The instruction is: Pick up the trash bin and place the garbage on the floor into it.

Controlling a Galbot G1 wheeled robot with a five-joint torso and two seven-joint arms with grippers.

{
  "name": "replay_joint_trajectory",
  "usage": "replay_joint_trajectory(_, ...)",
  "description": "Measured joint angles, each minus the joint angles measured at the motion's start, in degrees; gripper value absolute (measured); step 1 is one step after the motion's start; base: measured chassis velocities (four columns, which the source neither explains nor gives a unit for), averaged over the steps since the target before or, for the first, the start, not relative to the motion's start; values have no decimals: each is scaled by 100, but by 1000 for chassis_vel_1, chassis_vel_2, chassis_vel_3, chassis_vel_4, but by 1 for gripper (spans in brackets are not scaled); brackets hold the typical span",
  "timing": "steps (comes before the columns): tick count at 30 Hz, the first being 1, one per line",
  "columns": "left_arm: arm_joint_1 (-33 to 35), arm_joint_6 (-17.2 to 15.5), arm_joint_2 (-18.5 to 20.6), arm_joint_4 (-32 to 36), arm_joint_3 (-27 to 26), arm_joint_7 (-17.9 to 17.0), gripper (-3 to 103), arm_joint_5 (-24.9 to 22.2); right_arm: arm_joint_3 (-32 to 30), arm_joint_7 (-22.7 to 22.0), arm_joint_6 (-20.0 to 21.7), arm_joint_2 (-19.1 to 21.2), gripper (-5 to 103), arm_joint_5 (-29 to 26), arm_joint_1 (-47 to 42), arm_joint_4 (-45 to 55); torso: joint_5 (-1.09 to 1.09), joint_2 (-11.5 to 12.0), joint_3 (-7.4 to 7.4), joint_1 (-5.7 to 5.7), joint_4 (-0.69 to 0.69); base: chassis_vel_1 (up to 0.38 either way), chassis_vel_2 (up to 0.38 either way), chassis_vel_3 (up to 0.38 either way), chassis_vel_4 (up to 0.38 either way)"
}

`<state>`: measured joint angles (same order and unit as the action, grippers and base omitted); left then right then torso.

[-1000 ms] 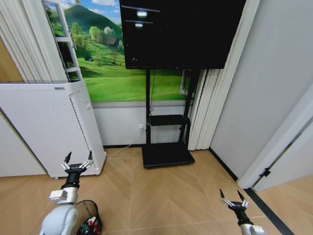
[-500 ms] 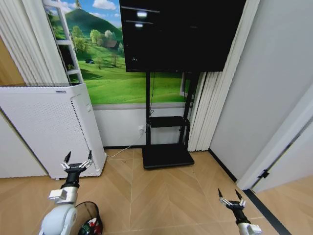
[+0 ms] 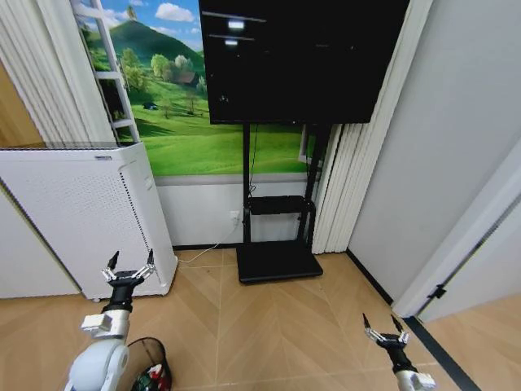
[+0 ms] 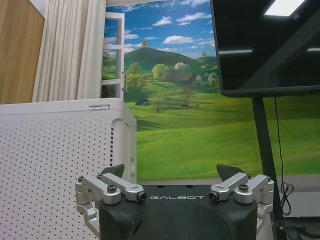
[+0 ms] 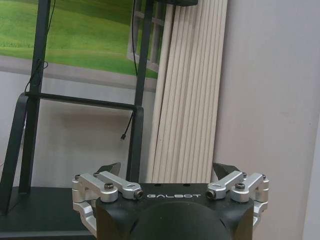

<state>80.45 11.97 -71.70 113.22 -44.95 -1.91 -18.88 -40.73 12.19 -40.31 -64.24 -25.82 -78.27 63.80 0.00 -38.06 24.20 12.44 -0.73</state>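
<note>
Nearest, at the left, the bin (image 3: 146, 368) stands on the floor (image 3: 269, 326) with red litter (image 3: 151, 380) inside, just right of the left arm. The left gripper (image 3: 129, 270) points up before the purifier (image 3: 81, 212), fingers spread, empty. The right gripper (image 3: 384, 328), near right, is likewise spread. Farther off stands the TV stand (image 3: 275, 257).

Black wire-mesh trash bin (image 3: 149, 364), tan chevron floor (image 3: 269, 326), white perforated air purifier (image 3: 77, 216), black-and-silver left gripper (image 3: 129, 270)
</note>
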Motion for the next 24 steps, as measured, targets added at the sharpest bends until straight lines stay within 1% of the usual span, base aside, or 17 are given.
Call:
replay_joint_trajectory(6, 46, -8, -8, 48, -17, -2, 100, -7, -27, -1, -8, -8, 100, 1, -46, 63, 0, -176, 111, 66, 0, 0, 0, 0, 0)
replay_joint_trajectory(13, 86, -12, -24, 92, -30, -8, 100, -7, -58, -1, -16, -5, 100, 1, -88, 109, 0, -308, 189, 121, 0, 0, 0, 0, 0)
replay_joint_trajectory(14, 104, -26, -25, 119, -35, -45, 100, -8, -69, -1, -19, -8, 100, 0, -109, 132, 0, -366, 221, 146, 0, 0, 0, 0, 0)
replay_joint_trajectory(15, 104, -26, -25, 119, -35, -45, 100, -8, -69, -1, -19, -8, 100, 0, -109, 132, 0, -366, 221, 146, 0, 0, 0, 0, 0)
replay_joint_trajectory(18, 122, -54, -24, 166, -49, -117, 100, 2, -83, -1, -23, -21, 100, 0, -143, 178, 0, -471, 284, 187, 0, 0, 0, 0, 0)
replay_joint_trajectory(24, 153, -69, -29, 218, -69, -188, 100, 23, -102, 1, -33, -22, 100, 2, -170, 198, 0, -576, 341, 234, 0, 0, 0, 0, 0)
